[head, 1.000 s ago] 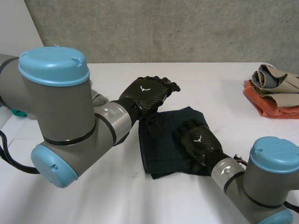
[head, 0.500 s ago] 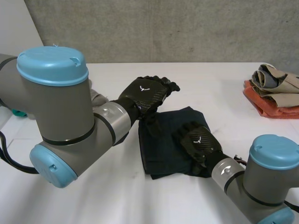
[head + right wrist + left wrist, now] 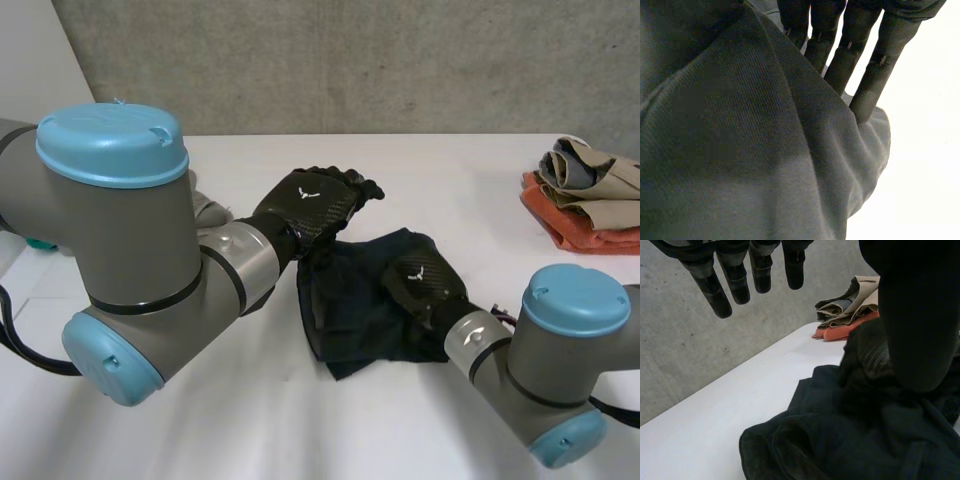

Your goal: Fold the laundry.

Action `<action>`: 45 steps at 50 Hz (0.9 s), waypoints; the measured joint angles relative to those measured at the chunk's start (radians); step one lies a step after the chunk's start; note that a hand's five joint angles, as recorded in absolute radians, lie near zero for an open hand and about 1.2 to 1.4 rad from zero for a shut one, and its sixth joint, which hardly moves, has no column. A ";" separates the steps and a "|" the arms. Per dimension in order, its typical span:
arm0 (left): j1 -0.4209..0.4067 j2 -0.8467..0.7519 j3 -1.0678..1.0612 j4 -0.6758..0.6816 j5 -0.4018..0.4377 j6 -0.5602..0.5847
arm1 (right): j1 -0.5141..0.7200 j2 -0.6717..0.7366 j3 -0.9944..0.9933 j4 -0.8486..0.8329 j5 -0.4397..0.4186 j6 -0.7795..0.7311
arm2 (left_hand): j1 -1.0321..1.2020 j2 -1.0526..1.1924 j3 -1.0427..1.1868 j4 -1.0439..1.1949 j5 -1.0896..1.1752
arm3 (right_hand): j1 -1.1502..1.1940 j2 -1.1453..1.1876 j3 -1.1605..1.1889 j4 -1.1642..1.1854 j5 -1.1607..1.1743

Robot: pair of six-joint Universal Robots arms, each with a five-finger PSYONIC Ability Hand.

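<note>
A rough grey concrete wall [image 3: 350,60] stands behind the white tabletop [image 3: 450,170], where a dark navy, crumpled cloth garment [image 3: 350,300] lies near the middle. The left robot hand [image 3: 315,200] hovers at the garment's far left corner. In the left wrist view its fingers [image 3: 735,282] hang straight and released, holding nothing, above the bare tabletop just beside the cloth [image 3: 840,440]. The right robot hand [image 3: 425,285] rests on the garment's right part. In the right wrist view its fingers [image 3: 845,55] lie straight and unclenched, their tips touching a raised fold of the cloth [image 3: 740,150]. Well apart, at the tabletop's far right, sits a pile of folded orange and beige clothes [image 3: 585,195].
</note>
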 measured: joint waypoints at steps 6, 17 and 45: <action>0.000 0.002 -0.004 -0.002 -0.001 0.000 | -0.006 0.001 -0.045 0.004 0.002 0.009 | 0.000 0.000 0.000 0.000 0.000 | -0.071 -0.137 -0.119 -0.126 0.186; 0.002 0.018 -0.022 0.000 0.001 0.000 | -0.018 -0.036 0.011 0.101 0.001 0.016 | 0.000 0.000 0.000 0.000 0.000 | -0.616 -0.702 -0.705 -0.724 0.083; 0.003 0.017 -0.023 0.000 0.002 0.000 | -0.037 -0.019 0.045 0.070 -0.047 0.001 | 0.000 0.000 0.000 0.000 0.000 | -0.678 -0.756 -0.765 -0.780 0.039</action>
